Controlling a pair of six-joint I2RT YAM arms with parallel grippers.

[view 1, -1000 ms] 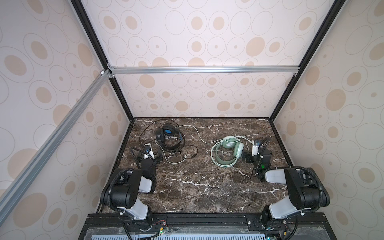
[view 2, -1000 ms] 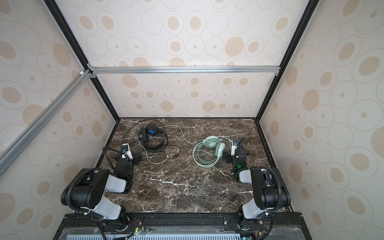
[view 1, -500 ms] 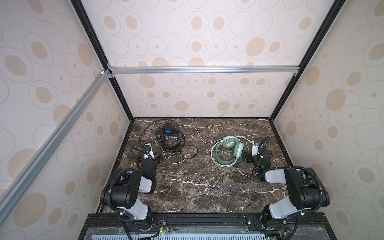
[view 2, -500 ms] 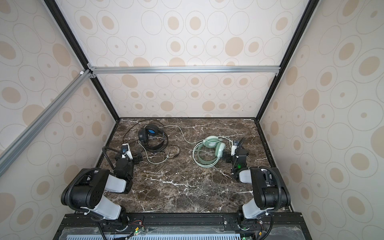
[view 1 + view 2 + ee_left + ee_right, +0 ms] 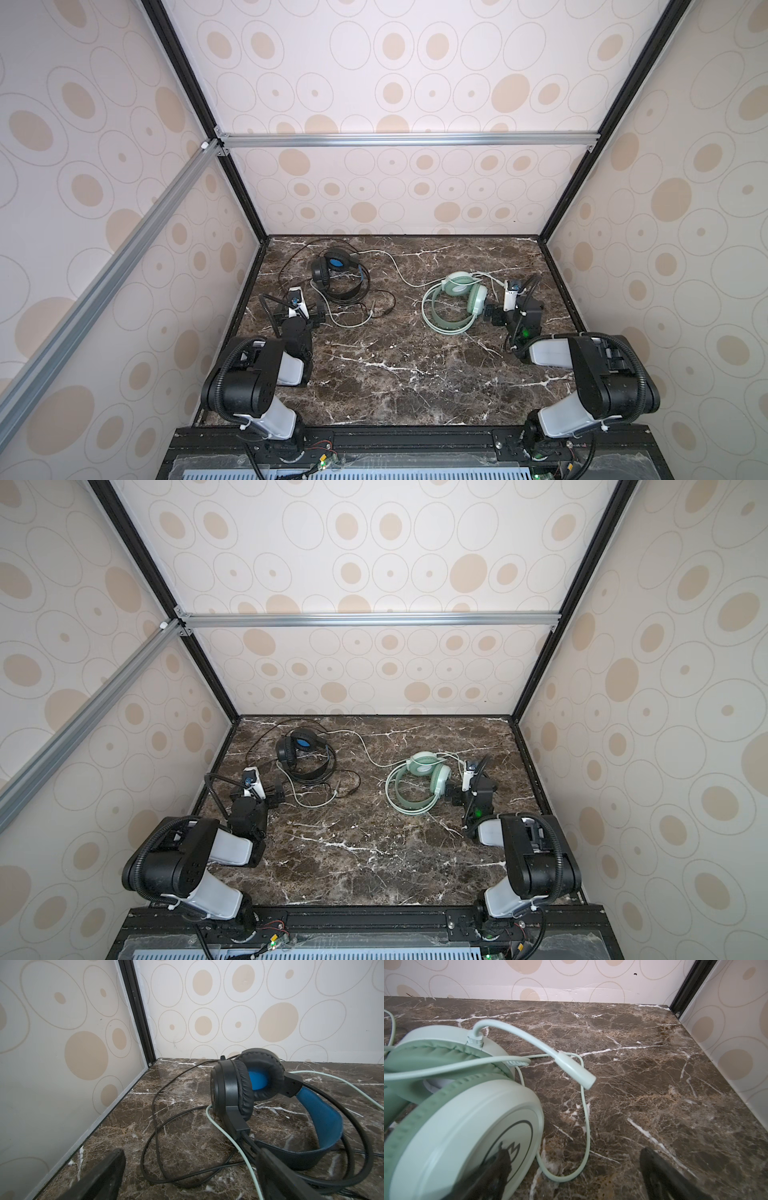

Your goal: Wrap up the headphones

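Note:
Black headphones (image 5: pixel 336 270) (image 5: pixel 305 752) with blue inner padding lie at the back left of the marble table, their thin black cord (image 5: pixel 153 1126) looped around them. Mint-green headphones (image 5: pixel 455 303) (image 5: pixel 419 781) lie at the right. Their pale cord (image 5: pixel 399 274) runs back and under the black set. My left gripper (image 5: pixel 301 320) (image 5: pixel 191 1159) is open, low in front of the black set, with both cords lying between its fingers. My right gripper (image 5: pixel 513 313) (image 5: pixel 575 1155) is open beside the green earcup (image 5: pixel 456 1115). A loop of pale cord (image 5: pixel 585 1126) lies between its fingers.
Patterned walls (image 5: pixel 395 199) close the table at the back and on both sides, with black posts (image 5: pixel 249 208) in the back corners. An aluminium rail (image 5: pixel 407 139) crosses overhead. The left wall (image 5: pixel 62 1084) stands close to my left gripper. Both arm bases (image 5: pixel 266 419) sit at the front edge.

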